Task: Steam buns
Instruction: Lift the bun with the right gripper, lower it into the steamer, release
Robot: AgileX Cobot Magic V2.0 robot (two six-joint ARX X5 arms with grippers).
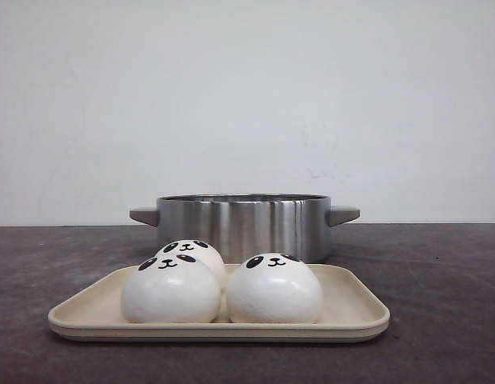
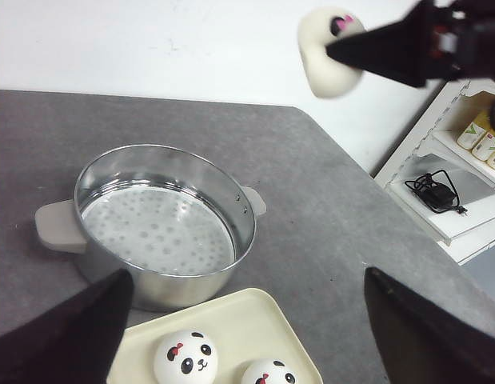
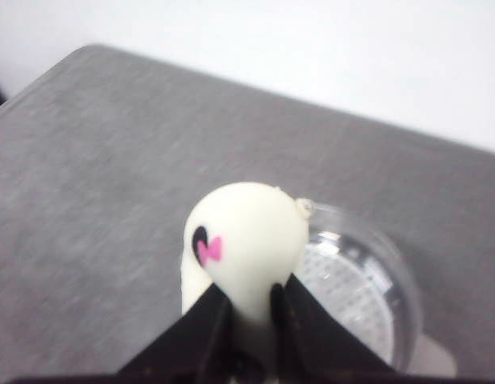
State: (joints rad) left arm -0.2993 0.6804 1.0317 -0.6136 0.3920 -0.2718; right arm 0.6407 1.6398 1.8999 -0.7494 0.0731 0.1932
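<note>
Three glossy white dome-shaped buns with black panda faces [image 1: 171,290] sit close together on a shallow cream rectangular tray [image 1: 351,308] at the near side of your dark grey table [image 1: 439,272]; two are at the front, side by side and touching, and the third is tucked behind the left one. Just behind the tray stands a round stainless steel steamer pot [image 1: 243,224] with two grey side handles, and your left wrist view shows its perforated floor holding nothing. A fourth white panda bun [image 3: 243,248], with a small pink bow by one black ear, is held up in the air by your right gripper [image 3: 249,308], whose dark fingers [image 3: 205,320] are pinched into the soft bun so that it bulges around them. Your right wrist view places this bun above the table with the pot beneath and beyond it. Your left gripper [image 2: 247,328] hangs above the tray and pot with its jaws spread wide and nothing between them.
</note>
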